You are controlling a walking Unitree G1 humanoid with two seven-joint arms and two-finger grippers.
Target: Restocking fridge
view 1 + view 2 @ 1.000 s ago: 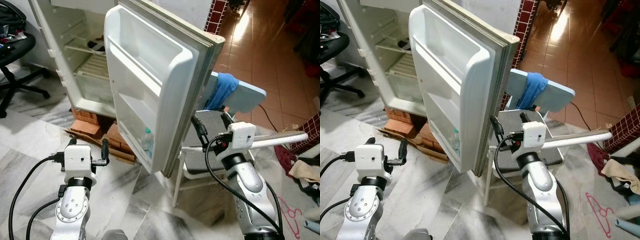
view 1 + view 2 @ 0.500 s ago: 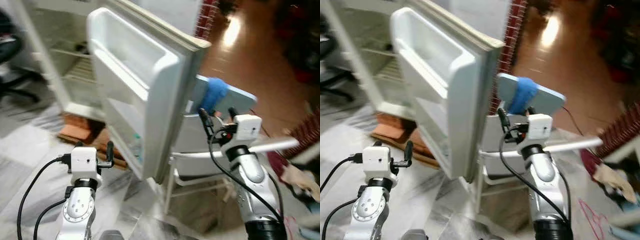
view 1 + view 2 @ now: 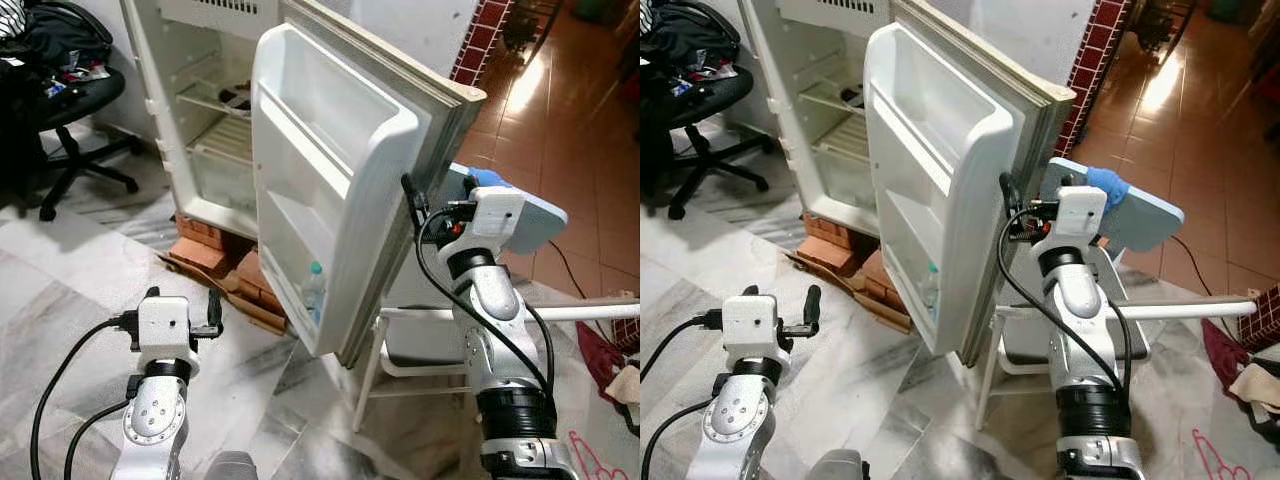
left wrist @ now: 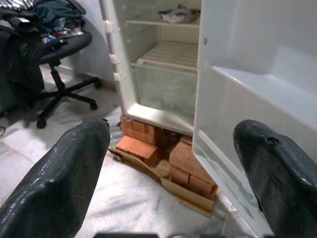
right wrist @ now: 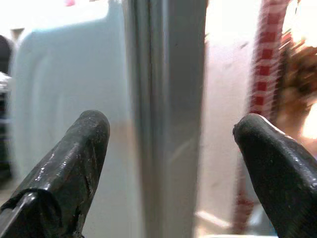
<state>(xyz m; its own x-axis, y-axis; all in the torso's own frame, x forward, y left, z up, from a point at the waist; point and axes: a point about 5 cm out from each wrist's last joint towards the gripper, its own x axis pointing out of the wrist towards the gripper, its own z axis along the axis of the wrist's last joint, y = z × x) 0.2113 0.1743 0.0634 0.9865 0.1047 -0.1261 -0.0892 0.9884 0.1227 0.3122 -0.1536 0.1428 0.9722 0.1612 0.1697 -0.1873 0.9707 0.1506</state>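
The white fridge [image 3: 200, 110] stands open, its door [image 3: 330, 180] swung out toward me. A clear bottle [image 3: 313, 290] with a green cap sits in the door's lowest shelf. My right gripper [image 3: 418, 205] is raised at the door's outer edge. In the right wrist view it is open [image 5: 173, 134], with the door's grey edge [image 5: 166, 99] between the fingers and no visible contact. My left gripper [image 3: 182, 300] hangs low over the floor in front of the fridge, open [image 4: 173, 148] and holding nothing.
Red bricks [image 3: 215, 240] and cardboard prop up the fridge. A dish [image 4: 176, 15] sits on an upper shelf. A black office chair [image 3: 70, 100] piled with clothes stands to the left. A white chair [image 3: 480, 330] with a blue cloth [image 3: 490, 180] stands behind the door.
The camera swung about and the picture shifted. My right gripper rose from beside the door's lower half up to its outer edge. The left arm kept low.
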